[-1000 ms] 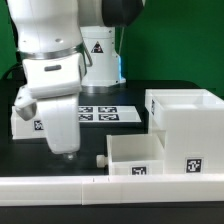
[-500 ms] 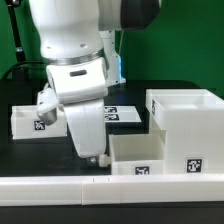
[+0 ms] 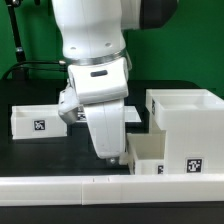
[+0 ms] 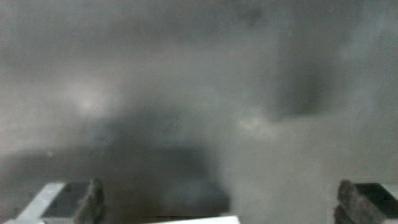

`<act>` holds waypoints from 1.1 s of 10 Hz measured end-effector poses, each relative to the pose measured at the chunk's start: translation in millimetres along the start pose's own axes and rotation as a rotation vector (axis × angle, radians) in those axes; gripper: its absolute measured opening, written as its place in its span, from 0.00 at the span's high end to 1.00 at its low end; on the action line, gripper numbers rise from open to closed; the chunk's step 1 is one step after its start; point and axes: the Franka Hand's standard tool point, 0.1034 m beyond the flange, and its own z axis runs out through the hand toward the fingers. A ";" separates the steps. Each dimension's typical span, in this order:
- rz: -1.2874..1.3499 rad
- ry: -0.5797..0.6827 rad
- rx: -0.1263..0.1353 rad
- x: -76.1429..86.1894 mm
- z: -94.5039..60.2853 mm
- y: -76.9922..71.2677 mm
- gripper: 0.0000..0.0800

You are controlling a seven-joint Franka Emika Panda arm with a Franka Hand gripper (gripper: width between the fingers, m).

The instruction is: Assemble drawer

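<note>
The big white hollow housing (image 3: 186, 122) stands at the exterior view's right with a tag on its front. One small tray (image 3: 146, 152) sits in front of it, partly hidden inside the housing. The other tray (image 3: 36, 120) lies at the exterior view's left. My gripper (image 3: 112, 157) hangs low over the table just left of the near tray, by its wall. In the wrist view the picture is blurred; my two fingers (image 4: 71, 203) stand far apart with nothing between them, so the gripper is open and empty.
A long low white rail (image 3: 60, 188) runs along the front edge. The marker board (image 3: 136, 116) lies behind my arm, mostly hidden. The table top is black.
My arm has swept from the exterior view's left toward the right, and now stands at the near tray, covering the marker board.
</note>
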 end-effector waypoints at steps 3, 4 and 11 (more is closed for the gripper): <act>0.038 0.006 0.000 20.3 1.0 1.3 0.19; 0.046 0.006 -0.002 22.9 0.0 2.8 0.19; 0.114 0.001 0.013 1.5 -1.1 -17.5 0.19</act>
